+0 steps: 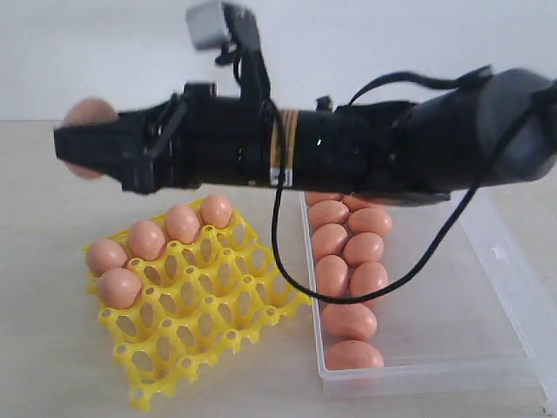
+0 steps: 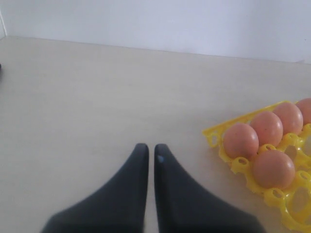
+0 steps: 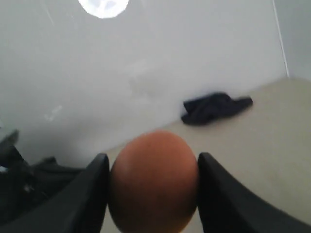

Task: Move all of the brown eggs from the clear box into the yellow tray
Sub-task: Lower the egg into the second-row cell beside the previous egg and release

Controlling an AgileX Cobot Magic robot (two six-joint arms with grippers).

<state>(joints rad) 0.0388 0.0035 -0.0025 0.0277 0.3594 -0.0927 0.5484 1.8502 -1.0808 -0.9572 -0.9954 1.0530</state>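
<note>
The right arm reaches level across the exterior view, its right gripper (image 1: pixel 77 144) clamped on one smooth pinkish-brown held egg (image 1: pixel 90 111). At five o'clock below it, the yellow tray (image 1: pixel 209 309) carries five brown eggs (image 1: pixel 146 239). At four o'clock, the clear box (image 1: pixel 435 335) holds more. The left gripper (image 2: pixel 147 148) is pinched together.

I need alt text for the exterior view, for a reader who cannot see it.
The right gripper holds a brown egg in the air near the yellow tray, which carries five eggs. More eggs lie in the clear box.
</note>
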